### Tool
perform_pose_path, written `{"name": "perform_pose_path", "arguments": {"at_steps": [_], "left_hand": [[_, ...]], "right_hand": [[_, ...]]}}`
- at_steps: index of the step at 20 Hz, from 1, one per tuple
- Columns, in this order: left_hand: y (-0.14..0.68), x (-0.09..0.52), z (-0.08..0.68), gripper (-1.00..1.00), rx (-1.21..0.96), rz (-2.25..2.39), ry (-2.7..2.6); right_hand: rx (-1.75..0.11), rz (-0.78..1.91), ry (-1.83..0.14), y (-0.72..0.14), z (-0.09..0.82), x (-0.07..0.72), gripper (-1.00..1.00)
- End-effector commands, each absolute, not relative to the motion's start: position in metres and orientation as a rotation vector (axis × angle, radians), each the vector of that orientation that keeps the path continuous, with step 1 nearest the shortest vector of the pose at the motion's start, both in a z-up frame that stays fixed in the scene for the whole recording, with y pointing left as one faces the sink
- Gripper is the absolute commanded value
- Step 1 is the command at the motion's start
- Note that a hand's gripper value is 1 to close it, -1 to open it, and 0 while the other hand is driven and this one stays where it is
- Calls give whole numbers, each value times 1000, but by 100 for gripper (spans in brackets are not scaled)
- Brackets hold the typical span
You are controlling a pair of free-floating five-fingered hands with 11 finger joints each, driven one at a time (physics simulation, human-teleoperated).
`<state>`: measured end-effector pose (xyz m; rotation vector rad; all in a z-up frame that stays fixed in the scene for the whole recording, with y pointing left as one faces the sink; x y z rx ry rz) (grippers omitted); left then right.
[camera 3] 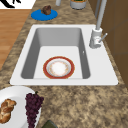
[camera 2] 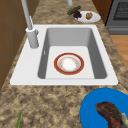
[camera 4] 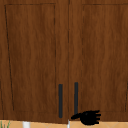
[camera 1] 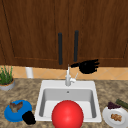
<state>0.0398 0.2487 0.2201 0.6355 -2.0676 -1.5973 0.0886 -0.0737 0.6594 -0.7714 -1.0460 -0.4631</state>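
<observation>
With the right hand [camera 1: 87,66] spread just right of the right door handle [camera 1: 76,46], above the faucet [camera 1: 68,76]: best to slide up and slightly left, curling round its lower end. Left hand [camera 1: 28,117] beside the blue plate [camera 1: 10,115], table's front-left corner.

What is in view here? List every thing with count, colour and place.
cabinet doors: two, brown, above the sink
door handles: two, black, at the doors' middle
sink: one, white, centre
faucet: one, grey, behind the basin
ball: one, red, in front of the sink
blue plate: one, left counter, with brown food
white plate: one, right counter, with grapes and bread
plant: one, green, far left
left hand: black, by the blue plate
right hand: black, open, under the handles
</observation>
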Motion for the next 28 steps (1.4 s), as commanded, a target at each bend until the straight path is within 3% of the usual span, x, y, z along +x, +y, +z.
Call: {"name": "perform_pose_path", "arguments": {"at_steps": [1, 13, 28], "left_hand": [[249, 40, 220, 0, 635, -1597, -2068], [249, 40, 220, 0, 635, -1597, -2068], [249, 40, 220, 0, 635, -1597, -2068]], "right_hand": [[-749, -519, -995, -74, 682, 98, -100], [-725, -640, -934, -62, 740, 90, -100], [-839, -838, -964, -22, 723, 149, -100]]}}
